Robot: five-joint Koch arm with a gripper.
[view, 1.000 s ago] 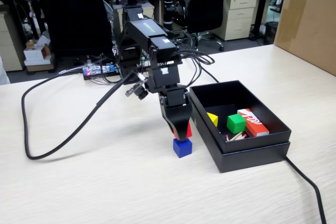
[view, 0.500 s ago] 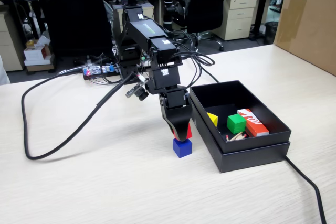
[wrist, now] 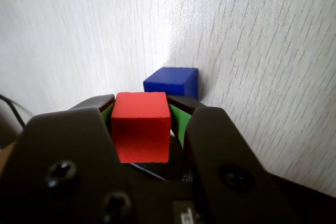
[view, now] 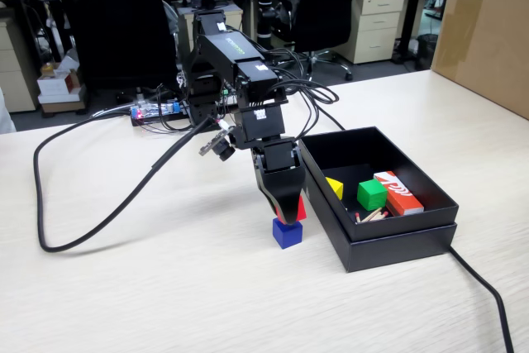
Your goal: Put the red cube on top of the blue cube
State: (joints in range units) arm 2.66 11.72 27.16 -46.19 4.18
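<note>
My gripper [wrist: 142, 104] is shut on the red cube [wrist: 142, 127], which sits between the green-lined jaws in the wrist view. The blue cube [wrist: 173, 81] stands on the pale wooden table just beyond the red cube, slightly to its right. In the fixed view the gripper [view: 289, 211] points down right above the blue cube [view: 287, 233]. Only a sliver of the red cube [view: 302, 210] shows beside the black jaws there. I cannot tell whether the red cube touches the blue one.
A black open box [view: 413, 241] stands right of the cubes in the fixed view. It holds a green cube [view: 371, 194], a yellow piece [view: 335, 188] and a red-orange box with white lettering [view: 397, 192]. A black cable [view: 99, 225] loops on the table at left.
</note>
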